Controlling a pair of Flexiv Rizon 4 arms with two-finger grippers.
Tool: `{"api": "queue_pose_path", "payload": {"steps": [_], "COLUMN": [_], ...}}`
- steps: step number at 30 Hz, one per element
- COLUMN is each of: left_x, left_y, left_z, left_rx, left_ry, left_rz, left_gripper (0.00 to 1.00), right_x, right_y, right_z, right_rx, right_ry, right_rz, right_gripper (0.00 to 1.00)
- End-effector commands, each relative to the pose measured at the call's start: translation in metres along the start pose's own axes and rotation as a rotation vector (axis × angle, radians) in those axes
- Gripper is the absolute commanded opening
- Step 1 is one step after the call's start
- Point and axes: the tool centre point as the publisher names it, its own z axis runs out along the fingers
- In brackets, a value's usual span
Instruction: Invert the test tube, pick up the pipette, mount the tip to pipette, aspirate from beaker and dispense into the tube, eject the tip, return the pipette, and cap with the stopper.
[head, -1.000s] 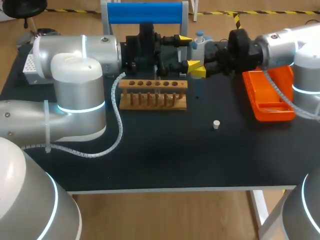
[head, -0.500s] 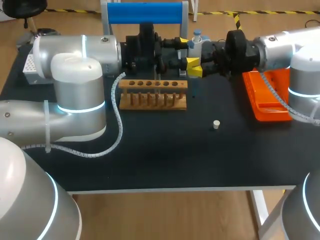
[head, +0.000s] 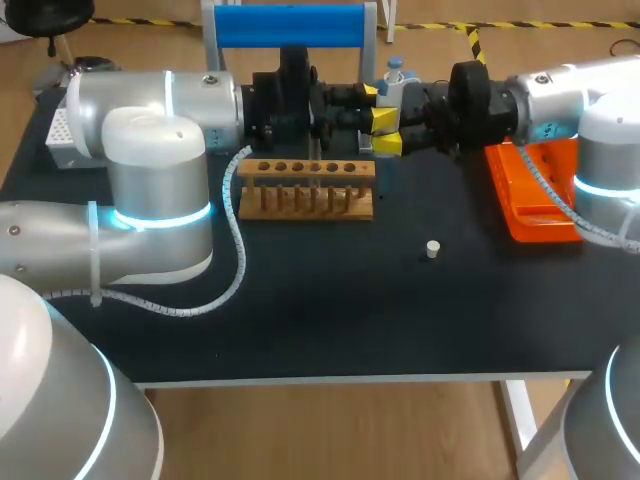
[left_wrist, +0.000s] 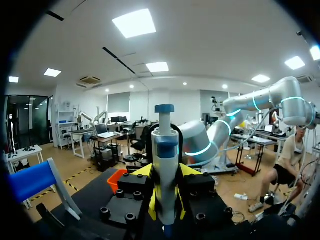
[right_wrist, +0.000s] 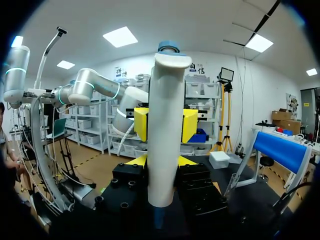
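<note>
Head view: the left jaws and the right jaws are meeting tip to tip over the back of the tabletop (head: 330, 300). The pipette (head: 394, 74) is standing upright between them. The wooden rack (head: 307, 190) is sitting near them, the stopper (head: 432, 249) well apart.

Left wrist view: the left jaws are closing around the pipette (left_wrist: 165, 165) from both sides.

Right wrist view: the right jaws are clamping its white body (right_wrist: 162, 135), and the left's yellow tips are closing around it just beyond.

I am judging this a pipette handover. Next, one pair should be releasing only once the other is holding firm
</note>
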Motion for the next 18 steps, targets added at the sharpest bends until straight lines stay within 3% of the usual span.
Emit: {"api": "queue_pose_path", "payload": {"steps": [1,8,9,10,11,18], "left_x": [-0.0037,-0.0037,-0.0037,-0.0037,-0.0037,-0.0037], "left_y": [0.0010,0.0010,0.0010,0.0010,0.0010,0.0010], "left_z": [0.0003,0.0003,0.0003,0.0003,0.0003,0.0003], "left_rx": [0.001,0.001,0.001,0.001,0.001,0.001], "left_ry": [-0.004,-0.004,-0.004,-0.004,-0.004,-0.004], "left_rz": [0.001,0.001,0.001,0.001,0.001,0.001], "left_gripper": [0.00,0.00,0.00,0.00,0.00,0.00], "right_x": [0.0043,0.0057,0.0058,0.0059,0.0059,0.0063], "right_y": [0.0013,0.0003,0.0000,-0.0001,-0.0002,-0.0011], "right_z": [0.0021,0.0023,0.0019,0.0016,0.0011,-0.0054], "right_rx": [0.001,0.008,0.009,0.010,0.011,0.007], "right_ry": [0.002,0.008,0.008,0.008,0.006,0.005], "right_rz": [0.003,0.006,0.007,0.009,0.010,0.016], "right_gripper": [0.00,0.00,0.33,0.78,1.00,1.00]}}
